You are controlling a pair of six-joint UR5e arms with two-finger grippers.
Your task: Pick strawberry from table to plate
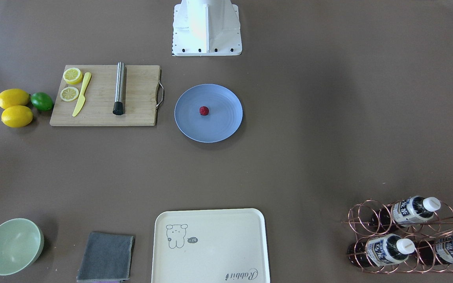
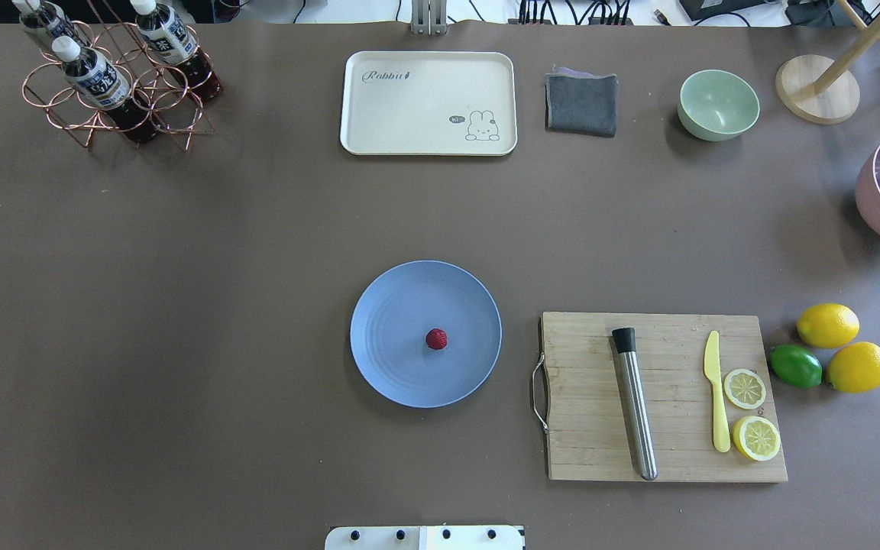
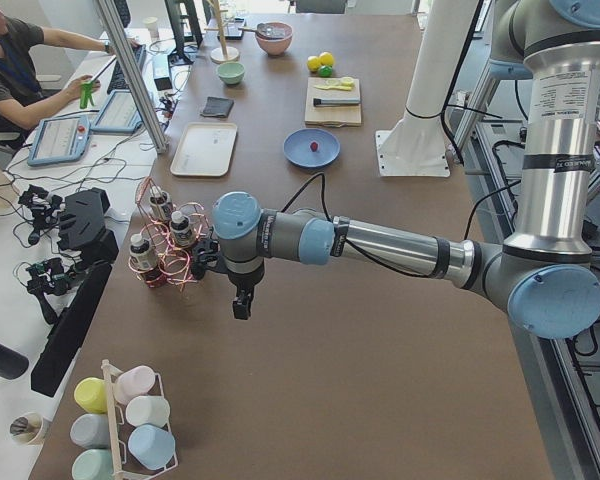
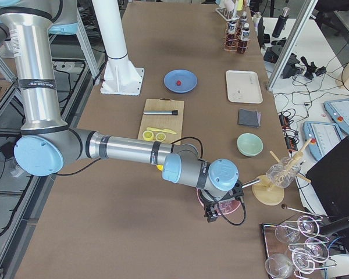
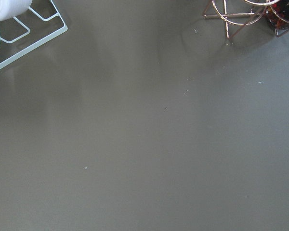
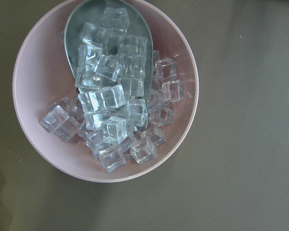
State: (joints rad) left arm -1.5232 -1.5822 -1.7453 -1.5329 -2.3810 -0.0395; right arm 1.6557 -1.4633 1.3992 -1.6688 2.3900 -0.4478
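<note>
Strawberry: the strawberry (image 1: 204, 111) rests on the plate (image 1: 222, 127), close to its middle and well clear of its rim.
Plate: it lies flat on the desk (image 1: 309, 133), with the robot's white base (image 1: 207, 35) just behind it.
Left end effector: the left end effector (image 3: 241, 305) hangs over bare desk, well apart from the plate toward the robot's left end, and points down. Its fingers are apart.
Right end effector: the right end effector (image 4: 212, 214) is well apart from the plate toward the robot's right end, above a pink bowl (image 6: 183, 125) of ice cubes (image 6: 111, 130). Its fingers are apart.
Cutting board: the cutting board (image 2: 585, 405) lies near the plate on the robot's right side and does not touch it.
Tray: the cream tray (image 2: 425, 114) lies beyond the plate, well apart from it, on the side away from the robot.
</note>
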